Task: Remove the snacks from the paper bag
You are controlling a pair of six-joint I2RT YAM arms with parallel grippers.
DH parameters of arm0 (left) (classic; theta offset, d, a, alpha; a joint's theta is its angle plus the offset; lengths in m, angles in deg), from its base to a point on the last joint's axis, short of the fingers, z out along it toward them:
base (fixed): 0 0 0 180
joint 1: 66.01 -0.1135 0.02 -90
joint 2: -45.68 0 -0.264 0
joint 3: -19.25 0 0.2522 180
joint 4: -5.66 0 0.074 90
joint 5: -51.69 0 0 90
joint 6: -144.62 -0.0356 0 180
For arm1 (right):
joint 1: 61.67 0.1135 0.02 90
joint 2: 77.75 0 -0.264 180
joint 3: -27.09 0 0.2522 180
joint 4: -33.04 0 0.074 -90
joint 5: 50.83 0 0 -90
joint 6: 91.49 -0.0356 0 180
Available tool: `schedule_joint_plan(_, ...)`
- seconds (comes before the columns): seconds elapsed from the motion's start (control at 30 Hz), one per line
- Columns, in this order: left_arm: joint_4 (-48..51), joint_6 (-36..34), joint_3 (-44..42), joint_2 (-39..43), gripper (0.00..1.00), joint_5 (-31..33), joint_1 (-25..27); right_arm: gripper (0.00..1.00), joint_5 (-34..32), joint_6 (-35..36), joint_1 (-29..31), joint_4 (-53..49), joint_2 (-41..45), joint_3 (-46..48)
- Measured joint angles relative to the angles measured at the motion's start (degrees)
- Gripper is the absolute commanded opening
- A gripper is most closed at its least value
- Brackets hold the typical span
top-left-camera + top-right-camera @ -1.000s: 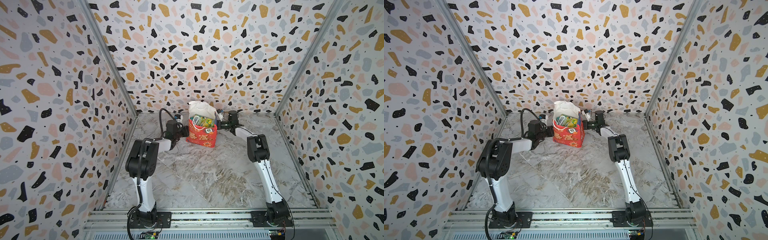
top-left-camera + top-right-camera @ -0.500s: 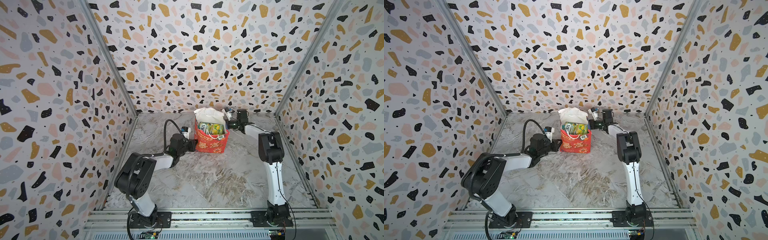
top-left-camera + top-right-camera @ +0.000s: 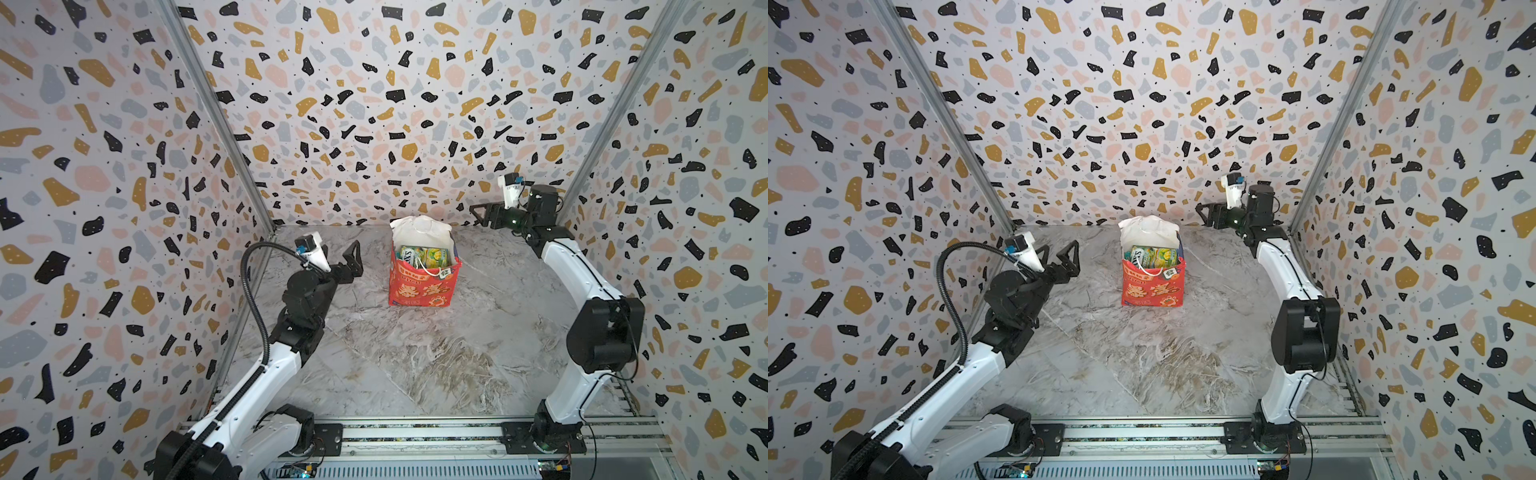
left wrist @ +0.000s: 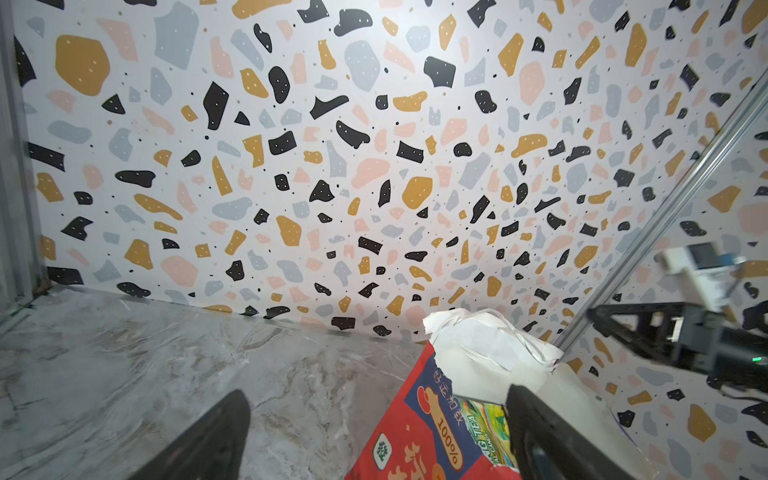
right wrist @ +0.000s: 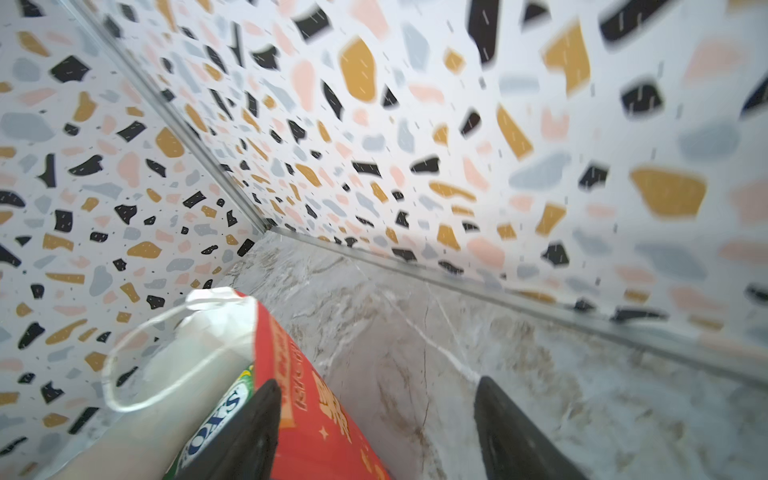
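The paper bag (image 3: 419, 286) stands upright near the back middle of the desk (image 3: 415, 365). Its long axis is vertical, its mouth faces up, and its red front with yellow characters is turned toward the rail. The white-lined back panel rises above the front edge. The snacks (image 3: 424, 257) stand on edge inside, and green-yellow tops show at the mouth in both top views.

In a top view a white cord handle (image 3: 1148, 270) hangs over the front. The left wrist view instead shows the bag's (image 4: 415, 440) side panel and the crumpled, torn rim of the white lining, with the right arm beyond it. The right wrist view, somewhat blurred, shows the other cord handle (image 5: 137, 365) looping out from the lining and a FOX'S packet (image 5: 224, 407) against the red wall.

The left fingers (image 3: 354, 254) are spread wide and hold nothing. They hang above the desk to the left of the bag, apart from it. The right fingers (image 3: 482, 214) are raised near the back wall, behind and to the right of the bag. The right wrist view shows them well apart (image 5: 519, 436), gripping nothing and touching nothing
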Motion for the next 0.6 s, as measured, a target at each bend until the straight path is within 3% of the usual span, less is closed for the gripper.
schedule_joint_plan(0.2, 6.58, -3.69, 6.25, -5.11, 0.85, -7.37, -0.28, 0.73, -4.59, 16.57, 8.55, -13.22, 0.66, -12.04)
schedule_joint_plan(0.3, 8.61, -4.81, 5.99, -6.27, 0.85, -10.23, -0.13, 0.75, -5.66, 22.60, 11.82, -18.18, -0.15, -12.31)
schedule_joint_plan(0.43, 9.01, -5.46, 5.31, -6.49, 0.82, -12.35, -0.11, 0.81, -7.93, 27.67, 12.52, -22.43, -2.27, -11.52)
schedule_joint_plan(0.6, 7.21, -5.62, 3.65, -6.56, 0.82, -13.73, -0.11, 0.82, -12.50, 30.73, 12.59, -24.61, -5.95, -12.52)
